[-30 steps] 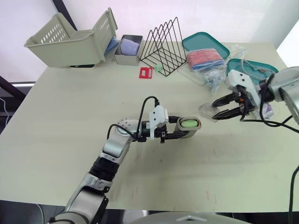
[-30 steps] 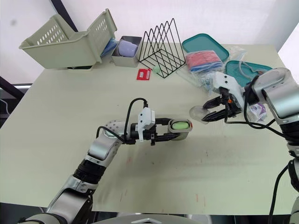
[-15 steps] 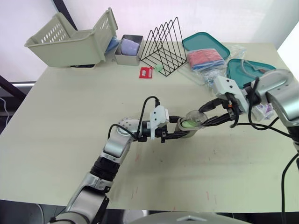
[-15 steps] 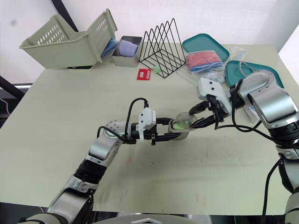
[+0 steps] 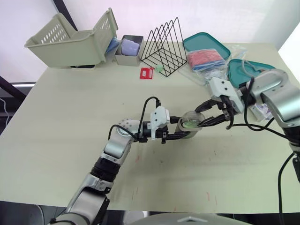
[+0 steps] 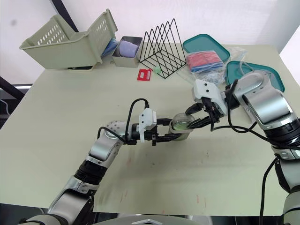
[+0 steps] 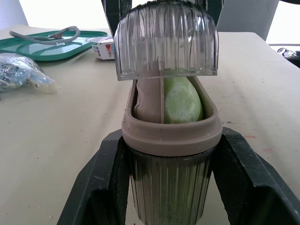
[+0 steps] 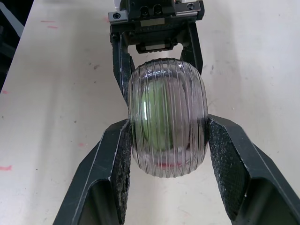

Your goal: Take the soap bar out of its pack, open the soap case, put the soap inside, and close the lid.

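The left jaws clamp the soap case (image 7: 171,140) by its sides, the green soap bar (image 7: 182,101) lying inside, while the right jaws pinch the clear ribbed lid (image 8: 167,117) just over its open top, mid-desk (image 5: 70,117).

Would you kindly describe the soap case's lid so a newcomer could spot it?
At the middle of the pale table, look between the right gripper's black fingers. There is a clear ribbed plastic dome; the neighbouring taupe-rimmed case below is open and holds green soap.
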{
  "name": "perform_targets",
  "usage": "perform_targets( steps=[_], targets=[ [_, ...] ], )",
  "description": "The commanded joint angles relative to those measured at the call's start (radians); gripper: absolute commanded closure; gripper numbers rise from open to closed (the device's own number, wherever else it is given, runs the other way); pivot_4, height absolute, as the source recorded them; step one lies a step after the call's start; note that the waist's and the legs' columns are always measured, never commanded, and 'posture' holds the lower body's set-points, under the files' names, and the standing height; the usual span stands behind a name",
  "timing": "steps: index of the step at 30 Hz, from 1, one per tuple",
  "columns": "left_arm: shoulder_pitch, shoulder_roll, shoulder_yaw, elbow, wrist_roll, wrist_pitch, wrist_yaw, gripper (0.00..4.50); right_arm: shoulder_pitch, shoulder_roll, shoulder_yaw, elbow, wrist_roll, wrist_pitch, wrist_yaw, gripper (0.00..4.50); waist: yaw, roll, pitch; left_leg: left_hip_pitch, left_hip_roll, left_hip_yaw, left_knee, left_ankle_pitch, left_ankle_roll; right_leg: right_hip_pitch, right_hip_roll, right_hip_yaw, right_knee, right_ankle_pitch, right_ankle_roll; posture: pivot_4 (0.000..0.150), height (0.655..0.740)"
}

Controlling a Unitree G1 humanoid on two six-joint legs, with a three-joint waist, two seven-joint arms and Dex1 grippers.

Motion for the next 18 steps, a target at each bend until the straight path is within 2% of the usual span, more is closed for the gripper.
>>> perform_targets(
  steps=[1, 17, 18],
  targets=[
    [-0.002, -0.007, -0.006, -0.02, 0.001, -0.006, 0.014, 2.53, 0.003, 0.012, 0.043, -0.049, 0.007, 0.02, 0.013, 2.67, 0.0, 0.0, 0.0, 0.0, 0.0, 0.0, 0.0, 0.0, 0.0, 0.0, 0.0, 0.0, 0.0, 0.0, 0.0, 0.15, 0.74],
    [0.001, -0.006, -0.008, -0.028, 0.005, 0.0, 0.023, 2.53, 0.002, 0.0, 0.135, -0.14, -0.05, 0.134, -0.018, 2.67, 0.0, 0.0, -0.001, 0.0, 0.0, -0.001, 0.0, 0.0, 0.0, 0.001, 0.0, -0.001, 0.0, 0.0, 0.0, 0.15, 0.74],
    [0.007, -0.02, 0.002, -0.025, -0.023, 0.011, 0.02, 2.53, 0.004, 0.0, 0.141, -0.14, -0.055, 0.143, -0.024, 2.67, 0.0, 0.0, -0.001, 0.0, 0.0, -0.001, 0.0, 0.0, 0.0, 0.001, 0.0, -0.001, 0.0, 0.0, 0.0, 0.15, 0.74]
  ],
)
